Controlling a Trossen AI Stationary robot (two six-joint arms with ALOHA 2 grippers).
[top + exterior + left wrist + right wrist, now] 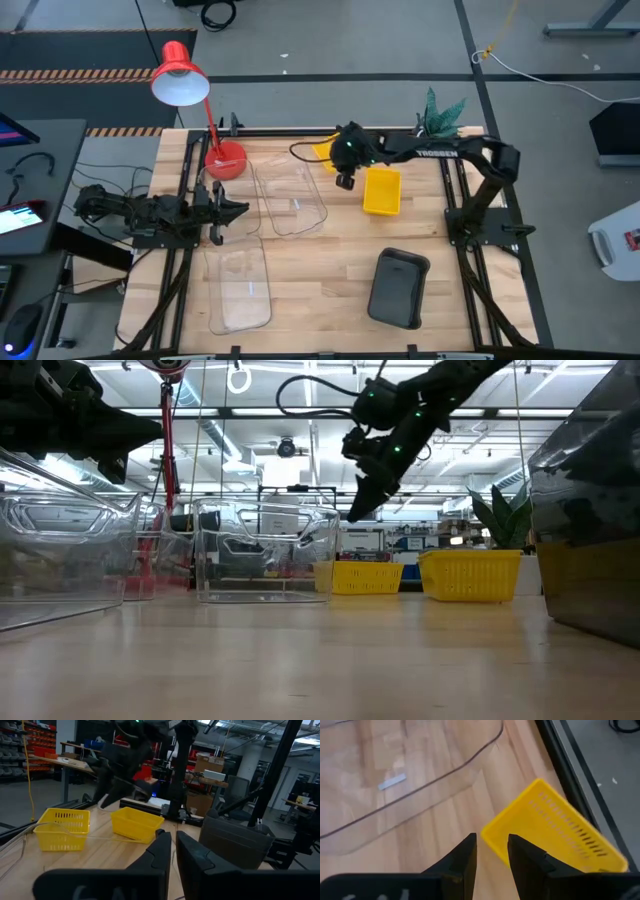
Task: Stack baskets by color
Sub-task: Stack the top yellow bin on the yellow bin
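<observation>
Right gripper (344,181): raised above the table's far middle, fingers slightly apart, nothing held.
Left gripper (238,209): parked at the left edge, fingers nearly together, nothing held.
Yellow baskets: one (382,190) right of the right gripper, another (324,150) farther back.
Clear baskets: one (290,197) centre-left, one (240,288) near left, one by the lamp base.
Grey basket (398,288): near right.
Lamp (181,75): far left.
Plant (440,110): far right.
</observation>
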